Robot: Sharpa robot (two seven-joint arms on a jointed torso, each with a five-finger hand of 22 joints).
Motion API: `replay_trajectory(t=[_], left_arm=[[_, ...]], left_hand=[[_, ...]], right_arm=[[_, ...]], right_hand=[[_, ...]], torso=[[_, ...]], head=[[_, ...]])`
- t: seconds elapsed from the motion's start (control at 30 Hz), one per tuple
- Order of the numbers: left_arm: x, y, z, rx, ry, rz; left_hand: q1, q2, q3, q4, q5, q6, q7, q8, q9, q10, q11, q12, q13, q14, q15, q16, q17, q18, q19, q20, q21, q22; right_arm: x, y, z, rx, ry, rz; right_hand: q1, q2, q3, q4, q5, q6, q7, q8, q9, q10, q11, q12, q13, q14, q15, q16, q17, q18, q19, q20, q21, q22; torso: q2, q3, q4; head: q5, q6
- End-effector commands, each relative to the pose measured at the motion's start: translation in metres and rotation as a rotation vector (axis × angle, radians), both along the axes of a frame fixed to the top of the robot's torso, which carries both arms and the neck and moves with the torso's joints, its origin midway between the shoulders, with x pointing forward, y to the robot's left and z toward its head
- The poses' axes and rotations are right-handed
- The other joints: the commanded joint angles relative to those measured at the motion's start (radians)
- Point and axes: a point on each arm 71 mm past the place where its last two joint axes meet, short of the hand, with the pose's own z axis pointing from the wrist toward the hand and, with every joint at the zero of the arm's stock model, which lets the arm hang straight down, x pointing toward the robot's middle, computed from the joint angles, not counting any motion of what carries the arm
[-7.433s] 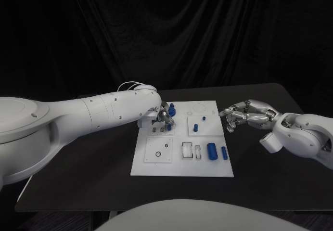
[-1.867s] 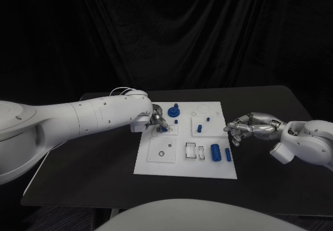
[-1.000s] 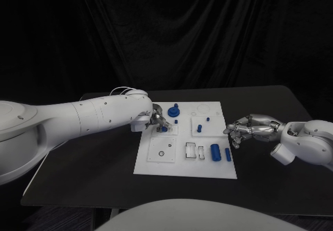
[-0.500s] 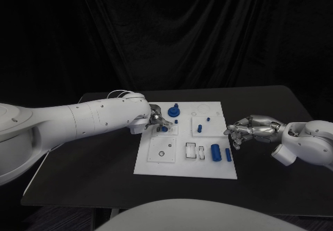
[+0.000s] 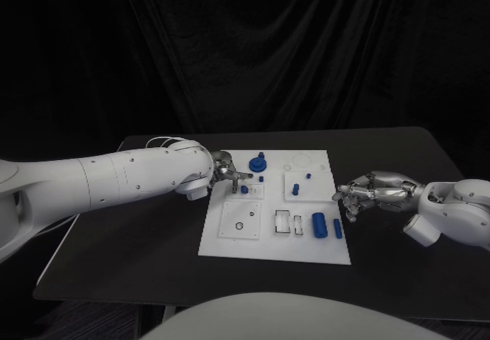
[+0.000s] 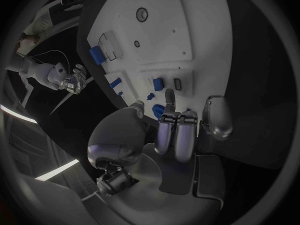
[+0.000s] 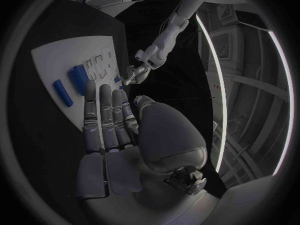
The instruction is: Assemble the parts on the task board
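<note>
Task board [image 5: 240, 237] lies centre frame in head view; left hand [image 5: 229, 174] has pulled back off its upper-left corner, fingers closed, leaving a blue part [image 5: 244, 189] seated. Left wrist view: same part [image 6: 158, 84] beyond the fingertips. Right wrist view: right hand [image 7: 107, 116] spread, holding nothing.

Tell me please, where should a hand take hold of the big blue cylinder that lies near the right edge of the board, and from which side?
Probably from above, across the middle of the big blue cylinder: it lies flat on the task board, both long sides exposed. A thinner blue rod lies alongside, so room there is tight.
</note>
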Motion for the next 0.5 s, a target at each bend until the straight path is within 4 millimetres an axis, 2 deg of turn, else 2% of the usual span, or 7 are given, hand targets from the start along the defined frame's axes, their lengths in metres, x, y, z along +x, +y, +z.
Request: replay_trajectory(t=[0.03, 0.23, 0.4, 0.5], left_arm=[[-0.0007, 0.0019, 0.0032, -0.017, -0.031, 0.018], [-0.0065, 0.0064, 0.0035, -0.016, -0.014, 0.011], [-0.0098, 0.0072, 0.0025, -0.011, 0.011, -0.007], [-0.0103, 0.0065, 0.0014, -0.006, 0.028, -0.019]], left_hand=[[0.001, 0.012, -0.009, 0.0, 0.01, -0.007, 0.0, -0.001, 0.003, 0.094, 0.003, -0.001, 0.254, 0.104, 0.0, -0.001, 0.263, 0.008, 0.0, 0.006, -0.008, 0.0], [0.005, 0.027, -0.02, -0.001, 0.021, 0.003, -0.003, 0.006, 0.009, 0.093, 0.002, -0.001, 0.254, 0.104, -0.001, -0.001, 0.263, 0.009, 0.0, 0.007, -0.009, 0.001], [0.056, 0.04, -0.025, -0.009, 0.078, 0.011, -0.007, 0.012, 0.016, 0.094, -0.002, -0.001, 0.254, 0.104, -0.003, -0.001, 0.263, 0.008, 0.004, 0.005, -0.009, 0.008], [0.072, 0.044, -0.025, -0.01, 0.093, 0.015, -0.009, 0.013, 0.017, 0.093, -0.003, -0.001, 0.254, 0.104, -0.004, -0.001, 0.263, 0.008, 0.005, 0.004, -0.01, 0.009]], right_arm=[[-0.0024, 0.0001, -0.0021, -0.009, 0.021, 0.012], [-0.0027, 0.0004, -0.0022, -0.01, 0.024, 0.015], [-0.0025, 0.0011, -0.0024, -0.01, 0.025, 0.018], [-0.0024, 0.0016, -0.0025, -0.009, 0.026, 0.02]], right_hand=[[-0.01, -0.004, -0.004, 0.0, -0.005, -0.004, 0.0, 0.007, -0.001, -0.01, 0.0, -0.003, -0.001, -0.005, -0.001, -0.001, -0.001, 0.015, -0.006, 0.0, -0.007, -0.001], [-0.01, -0.004, -0.004, 0.0, -0.005, -0.004, 0.0, 0.007, -0.001, -0.01, 0.0, -0.003, -0.001, -0.005, -0.001, -0.001, -0.001, 0.015, -0.006, 0.0, -0.007, -0.001], [-0.011, -0.003, -0.004, 0.0, -0.005, -0.004, 0.0, 0.007, -0.001, -0.011, 0.0, -0.003, -0.002, -0.005, -0.001, -0.001, -0.002, 0.015, -0.006, 0.0, -0.008, -0.002], [-0.011, -0.003, -0.004, 0.0, -0.005, -0.004, 0.0, 0.007, -0.001, -0.011, 0.0, -0.003, -0.002, -0.005, -0.001, -0.001, -0.002, 0.015, -0.006, 0.0, -0.008, -0.002]], torso=[[-0.001, 0.0007, -0.0002], [-0.002, 0.001, 0.0005], [-0.002, 0.0021, 0.0001], [-0.001, -0.0001, 0.0006]], head=[[0.0, 0.0], [-0.001, 0.0], [0.002, 0.0], [0.004, 0.0]])
